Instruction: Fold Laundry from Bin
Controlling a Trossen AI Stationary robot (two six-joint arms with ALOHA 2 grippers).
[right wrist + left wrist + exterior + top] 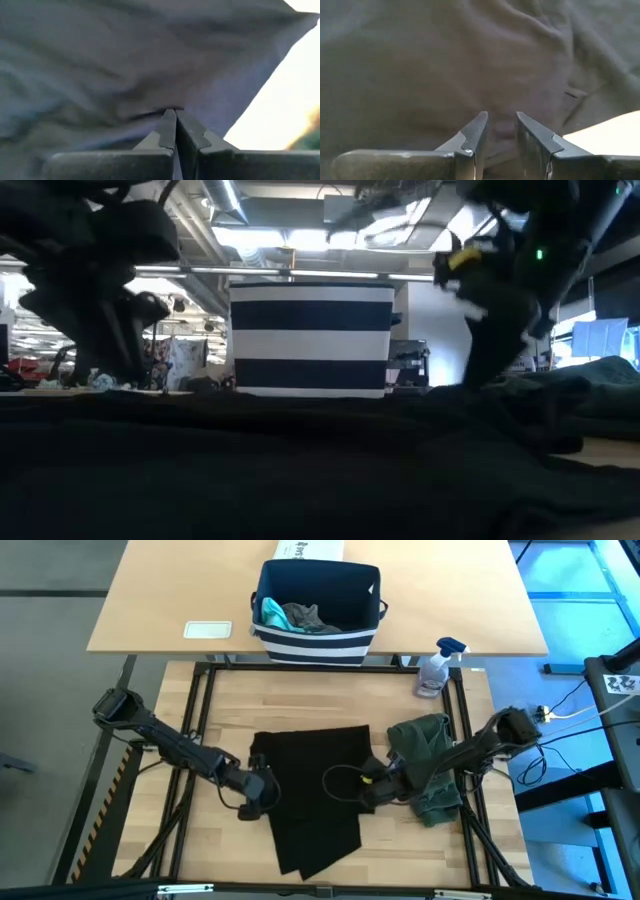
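Both arms worked the opposite edges of a black T-shirt spread on the table.

From above, the large black cloth T-shirt (315, 795) lay flat, partly folded, on the pale wooden table (230, 700), probably for a fold; the left gripper (252, 793) sat at one edge, the right gripper (370, 788) at the other. The olive-green garment (425, 765) was bunched beside it, the navy striped fabric bin (318, 612) well apart. Left wrist: fingers (475, 132) narrowly parted over the cloth, grip uncertain. Right wrist: fingers (167, 131) pressed together, seemingly pinching it.
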